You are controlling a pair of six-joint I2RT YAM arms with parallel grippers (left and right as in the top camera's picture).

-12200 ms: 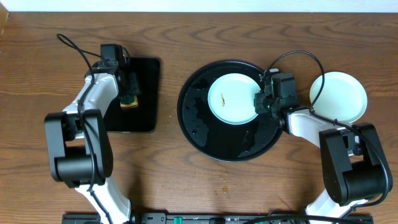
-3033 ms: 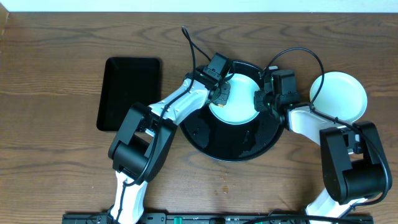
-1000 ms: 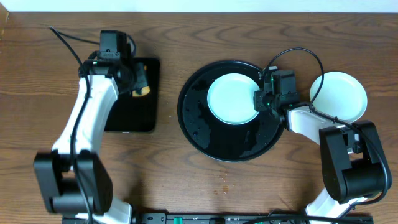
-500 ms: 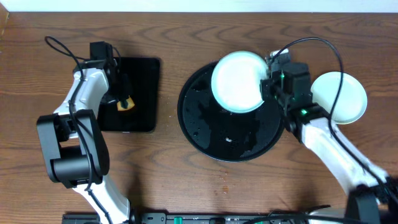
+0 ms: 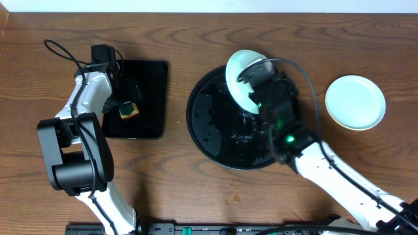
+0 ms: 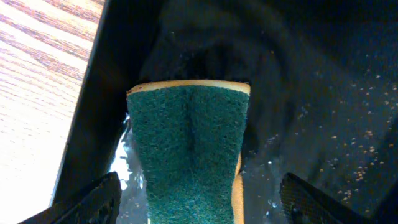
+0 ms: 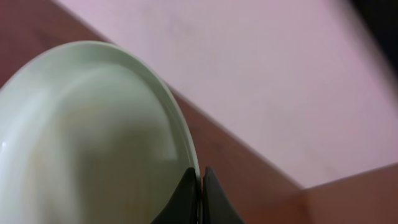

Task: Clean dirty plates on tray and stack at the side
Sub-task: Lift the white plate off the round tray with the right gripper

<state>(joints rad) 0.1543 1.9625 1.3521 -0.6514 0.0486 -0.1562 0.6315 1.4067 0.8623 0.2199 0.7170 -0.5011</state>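
Note:
My right gripper (image 5: 256,83) is shut on the rim of a pale plate (image 5: 239,77) and holds it lifted and tilted on edge above the round black tray (image 5: 212,130). In the right wrist view the fingertips (image 7: 198,186) pinch the plate's rim (image 7: 93,137). Another pale plate (image 5: 354,102) lies on the table at the right. My left gripper (image 5: 125,104) is open over a green and yellow sponge (image 6: 186,149) that lies in the rectangular black tray (image 5: 147,78). The fingers (image 6: 93,199) stand apart on either side of it.
The round tray's floor is wet with water drops. The rectangular tray (image 6: 323,93) is wet too. Brown wooden table (image 5: 39,52) all around; a small crumb lies on it in front of the round tray.
My right arm has lifted the plate off the round tray and tipped it on edge. My left gripper has set the sponge down in the rectangular tray and opened.

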